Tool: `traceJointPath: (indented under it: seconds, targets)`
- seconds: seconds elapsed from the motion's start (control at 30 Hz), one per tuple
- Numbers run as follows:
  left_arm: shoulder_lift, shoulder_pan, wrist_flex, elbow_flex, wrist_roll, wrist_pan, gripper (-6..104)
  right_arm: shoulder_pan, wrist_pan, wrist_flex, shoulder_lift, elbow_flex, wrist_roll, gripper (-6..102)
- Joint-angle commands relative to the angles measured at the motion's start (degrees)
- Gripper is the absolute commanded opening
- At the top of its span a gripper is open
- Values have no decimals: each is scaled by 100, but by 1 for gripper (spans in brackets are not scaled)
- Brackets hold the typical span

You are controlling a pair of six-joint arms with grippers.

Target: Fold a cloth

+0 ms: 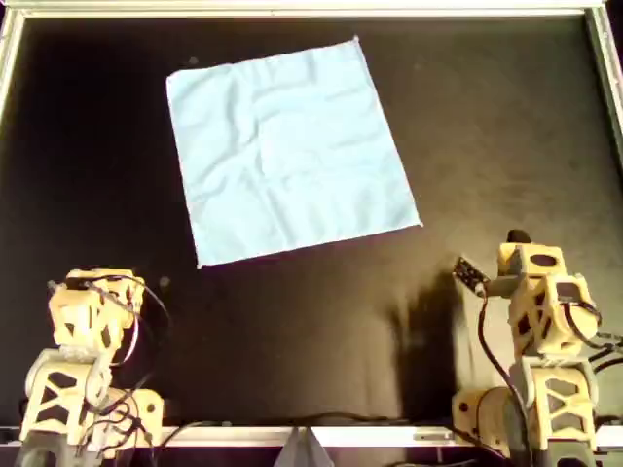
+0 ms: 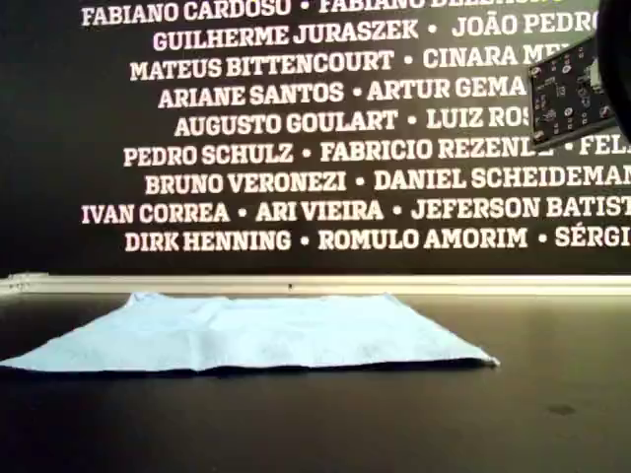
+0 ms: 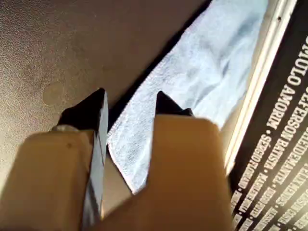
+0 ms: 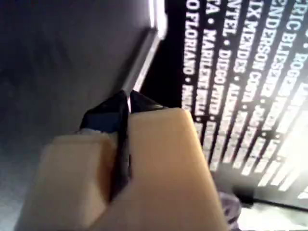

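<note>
The light-blue cloth (image 1: 292,151) lies flat and spread, slightly wrinkled, on the black table, turned a little askew in the far half of the overhead view. It appears low and wide in the exterior view (image 2: 256,333). My left gripper (image 3: 130,98) is open and empty, held back from the cloth (image 3: 202,82), whose near corner shows between its fingers. In the overhead view the left gripper (image 1: 97,282) is at the near left. My right gripper (image 4: 129,96) is shut on nothing; the overhead view has it (image 1: 516,238) at the near right, away from the cloth.
A pale metal rail (image 1: 292,10) edges the table's far side and both sides. Behind it stands a black wall with white names (image 2: 325,148). A small circuit board (image 2: 567,94) on an arm hangs at the exterior view's upper right. Bare black table (image 1: 311,321) lies between the arms.
</note>
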Motion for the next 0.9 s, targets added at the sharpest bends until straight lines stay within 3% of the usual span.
traceJointPath:
  seconds: [0.0, 0.27, 0.43, 0.5, 0.6, 0.8, 0.83, 0.87]
  targets:
    - [62, -123, -35, -114, 0, 0, 34, -9, 53, -246, 167, 53, -18, 2]
    - [70, -123, -53, -114, 62, 0, 16, -97, 88, -246, 176, 53, -18, 3]
    - [70, -62, -53, -114, 62, -88, 16, -97, 88, -246, 202, 53, -18, 3]
    - [70, -88, -53, -114, -9, -9, 17, -62, 0, -246, 211, 53, -26, 3]
    - [79, -132, -149, -123, -9, 9, 25, 26, -18, -316, 211, 53, -26, 10]
    - [79, -132, -149, -105, -9, 9, 61, 9, 9, -343, 211, 53, -18, 39]
    - [79, -132, -149, -105, -9, 9, 66, 9, 18, -343, 211, 44, 53, 42]
    - [79, -132, -149, -114, -9, 9, 70, 9, 0, -334, 211, 35, -26, 45]
